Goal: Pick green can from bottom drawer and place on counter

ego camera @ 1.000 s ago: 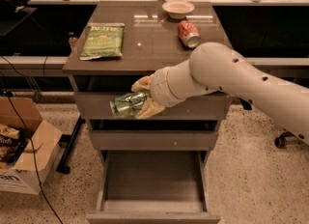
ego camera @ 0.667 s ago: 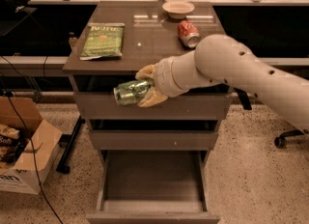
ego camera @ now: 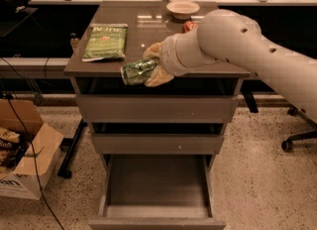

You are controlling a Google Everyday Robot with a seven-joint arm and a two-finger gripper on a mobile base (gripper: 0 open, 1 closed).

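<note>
Raised since a second ago from before the top drawer (ego camera: 156,108), the gripper (ego camera: 151,66) clasps the green can (ego camera: 136,71), tipped sideways, silver-ended with pale markings, over the table's (ego camera: 148,33) 6 o'clock edge.

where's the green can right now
In the camera view the green can lies sideways in the gripper, at the front edge of the counter, just right of the snack bag and above the open bottom drawer.

The hand (ego camera: 151,66) grips the green can (ego camera: 135,72) above the counter (ego camera: 148,33)'s front edge.
</note>
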